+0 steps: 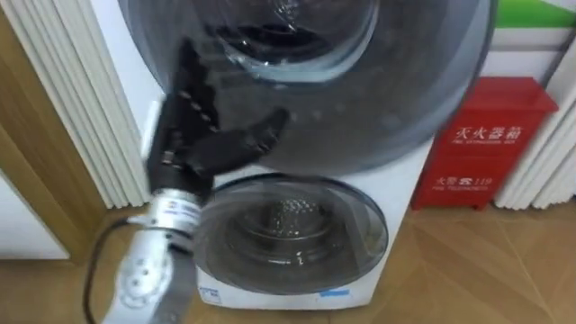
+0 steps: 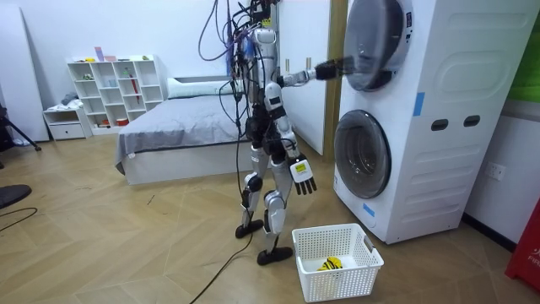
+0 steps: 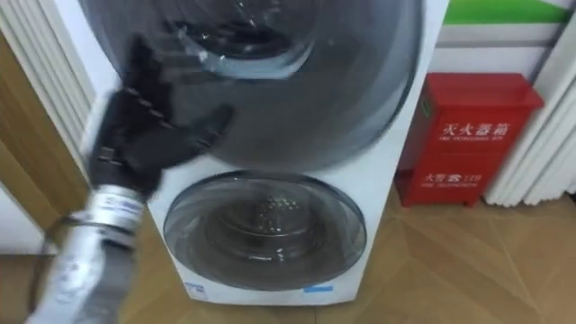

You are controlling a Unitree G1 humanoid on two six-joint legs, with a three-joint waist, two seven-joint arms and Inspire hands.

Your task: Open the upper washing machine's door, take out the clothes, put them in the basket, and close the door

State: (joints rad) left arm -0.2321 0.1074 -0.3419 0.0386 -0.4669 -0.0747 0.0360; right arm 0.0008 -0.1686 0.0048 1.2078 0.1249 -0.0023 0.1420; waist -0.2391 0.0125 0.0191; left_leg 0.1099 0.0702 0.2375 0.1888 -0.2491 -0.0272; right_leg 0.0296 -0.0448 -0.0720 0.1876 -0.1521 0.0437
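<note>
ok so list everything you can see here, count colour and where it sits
white stacked washing machine: one, white, in front of the robot
upper round glass door: one, dark grey, top of the machine
lower round glass door: one, grey, beneath the upper one
red metal cabinet: one, red, on the floor right of the machine
white plastic laundry basket: one, white, on the floor by the robot's feet
yellow and black item: one, inside the basket
bed with grey cover: one, behind the robot
white shelf unit: one, by the far wall
left hand: open, at the upper door's left edge
right hand: open, hanging at its side
</note>
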